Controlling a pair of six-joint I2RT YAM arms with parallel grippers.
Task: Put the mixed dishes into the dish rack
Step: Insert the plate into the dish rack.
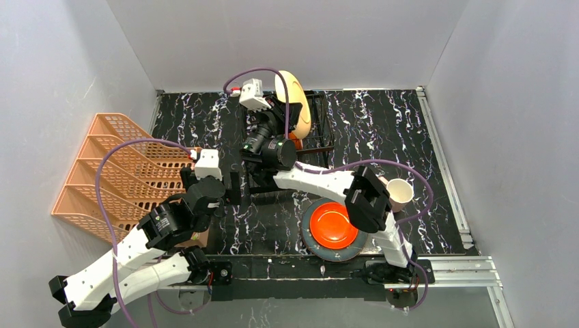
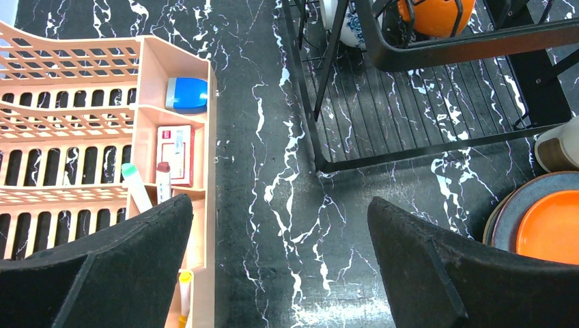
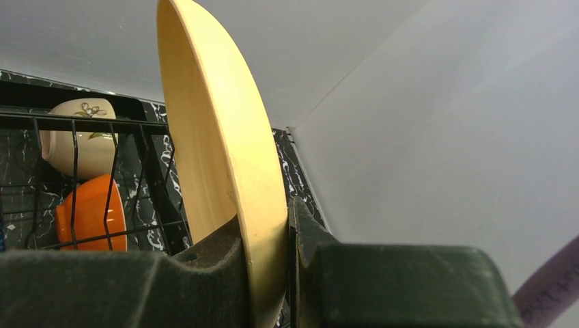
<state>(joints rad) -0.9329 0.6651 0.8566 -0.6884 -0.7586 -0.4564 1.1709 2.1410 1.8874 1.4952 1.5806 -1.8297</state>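
Right now the right end effector (image 3: pixel 266 225) is clenched on the rim of the yellow plate (image 3: pixel 225 137), one finger on each face. It holds the plate on edge above the rack (image 1: pixel 321 133), at about 12 o'clock on the surface (image 1: pixel 396 123). Inside the rack, on the plate's 9 o'clock side in the wrist view, sit a white bowl (image 3: pixel 75 137) and an orange bowl (image 3: pixel 89 212). The step in hand therefore looks like slotting the plate in beside them. To do it well, I would keep the plate upright and in line with the wire slots, then lower it straight until its rim seats between two uprights. I would let go only once the wires carry it, since a tilt could tip it onto the bowls or slide it out of the grip. The left end effector (image 2: pixel 280 205) hangs released, jaws wide, over the surface between the rack and the orange tray (image 2: pixel 102 137) at 9 o'clock. Waiting at 5 o'clock are a red plate (image 1: pixel 332 225) stacked on a grey plate (image 1: pixel 334 255), with a mug (image 1: pixel 399 193) just beside them, toward 3 o'clock
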